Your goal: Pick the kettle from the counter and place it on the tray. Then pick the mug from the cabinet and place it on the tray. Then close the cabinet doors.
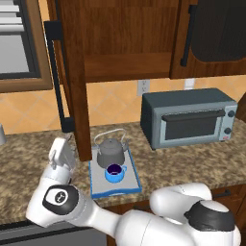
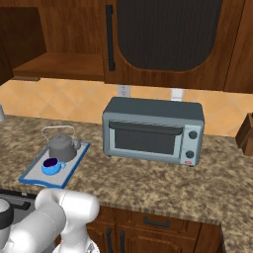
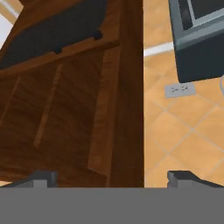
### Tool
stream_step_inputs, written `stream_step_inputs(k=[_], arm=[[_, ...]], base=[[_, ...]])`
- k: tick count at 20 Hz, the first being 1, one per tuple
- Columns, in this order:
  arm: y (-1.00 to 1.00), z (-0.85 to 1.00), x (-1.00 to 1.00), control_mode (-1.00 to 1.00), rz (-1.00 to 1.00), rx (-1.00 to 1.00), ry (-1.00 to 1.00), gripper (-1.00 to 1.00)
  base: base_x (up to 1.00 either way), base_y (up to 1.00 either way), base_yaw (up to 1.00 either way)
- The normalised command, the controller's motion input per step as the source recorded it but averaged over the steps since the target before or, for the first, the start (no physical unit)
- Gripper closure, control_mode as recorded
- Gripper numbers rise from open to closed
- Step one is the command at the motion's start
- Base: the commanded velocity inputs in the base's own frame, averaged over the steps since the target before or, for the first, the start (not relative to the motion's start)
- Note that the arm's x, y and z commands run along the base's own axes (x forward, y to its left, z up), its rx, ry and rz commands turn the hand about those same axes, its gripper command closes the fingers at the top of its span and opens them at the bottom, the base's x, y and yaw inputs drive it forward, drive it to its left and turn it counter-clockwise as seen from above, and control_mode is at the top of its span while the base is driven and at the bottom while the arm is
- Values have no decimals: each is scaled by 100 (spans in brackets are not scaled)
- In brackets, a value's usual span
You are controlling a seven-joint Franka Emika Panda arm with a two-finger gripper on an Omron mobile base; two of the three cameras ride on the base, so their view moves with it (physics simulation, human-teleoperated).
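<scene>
While the kettle (image 1: 110,152) and the mug (image 1: 114,172) both stand on the tray (image 1: 97,186), the left cabinet door (image 1: 73,72) hangs open, its edge projecting toward the robot over the bench (image 1: 192,161). The tray lies on the bench left of the toaster oven (image 1: 187,117). The kettle occupies the far part of the tray; the mug sits just in front of it, nearer the robot. The right door (image 2: 168,34) is closed against the cabinet (image 2: 54,62), whose shelf is exposed. The gripper (image 3: 111,177) is raised near the open door, facing the open cabinet and the wall below it. The fingers (image 3: 40,178) are spread wide apart, released, grasping nothing.
</scene>
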Motion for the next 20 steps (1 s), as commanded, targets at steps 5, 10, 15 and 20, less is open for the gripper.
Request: stream_step_inputs(k=[5, 10, 15, 20], arm=[[24, 7, 1, -100, 0, -6, 5, -100], [8, 41, -30, -100, -2, -2, -2, -100], [2, 41, -27, -100, -5, 0, 0, -100], [1, 46, -19, -100, -5, 0, 0, -100]], base=[[0, 0, 0], [0, 0, 0], [0, 0, 0], [0, 0, 0]])
